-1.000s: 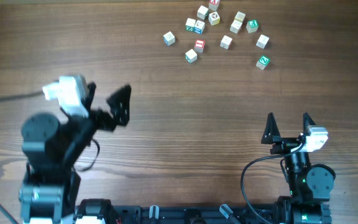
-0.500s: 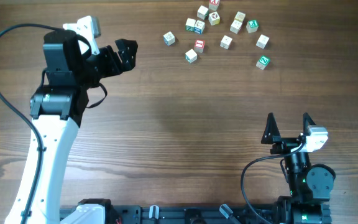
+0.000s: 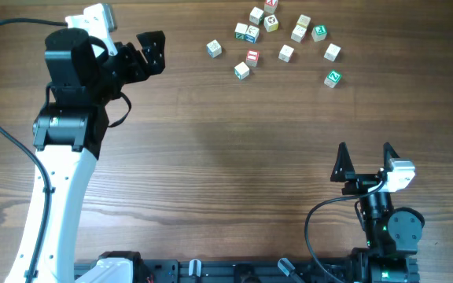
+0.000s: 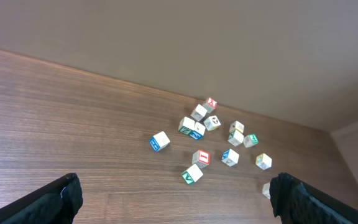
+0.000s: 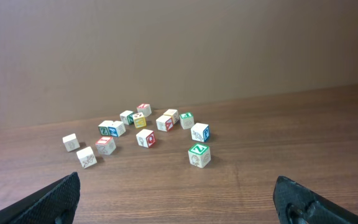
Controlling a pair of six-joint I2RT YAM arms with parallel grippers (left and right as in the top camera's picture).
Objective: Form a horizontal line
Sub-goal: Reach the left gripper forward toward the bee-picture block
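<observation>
Several tiny pale wooden letter cubes lie scattered at the far side of the table (image 3: 211, 141). No straight row of three touching cubes shows. Two cubes (image 3: 246, 33) touch side by side, also in the left wrist view (image 4: 192, 128). A blue-marked cube (image 3: 214, 49) lies nearest my left gripper. A green-marked cube (image 3: 333, 78) lies apart at the right and is nearest in the right wrist view (image 5: 198, 155). My left gripper (image 3: 141, 53) is open and empty, left of the cubes (image 4: 179, 199). My right gripper (image 3: 364, 161) is open and empty near the front (image 5: 179, 199).
A red-marked cube (image 3: 252, 56) and a green-marked cube (image 3: 242, 71) lie at the near side of the cluster. The left arm's white link (image 3: 57, 189) reaches across the table's left side. A plain wall stands behind the far edge.
My left arm has stretched from the near left toward the far left, carrying its open gripper up beside the cubes. The right arm and the cubes have not moved.
</observation>
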